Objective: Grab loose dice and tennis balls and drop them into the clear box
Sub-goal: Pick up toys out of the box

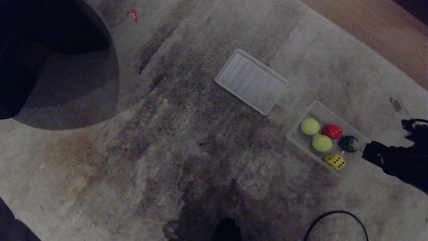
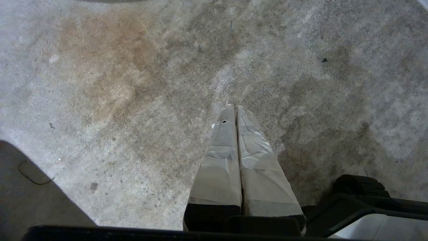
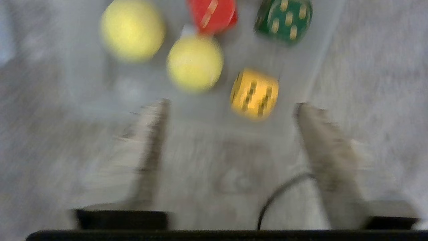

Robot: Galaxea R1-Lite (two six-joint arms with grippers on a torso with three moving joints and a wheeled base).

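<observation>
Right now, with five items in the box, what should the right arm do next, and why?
Probably pull the right tool back: it's open and empty, and the box holds two balls plus red, green and yellow dice. No tan die shows, so look around next.

Head view: high, facing down on the carpet (image 1: 167, 134); clear box (image 1: 297, 135) at right. Right wrist view: low and close, facing the same clear box (image 3: 321, 67); shared region. Left wrist view: close, facing down on bare carpet (image 2: 133, 100).
</observation>
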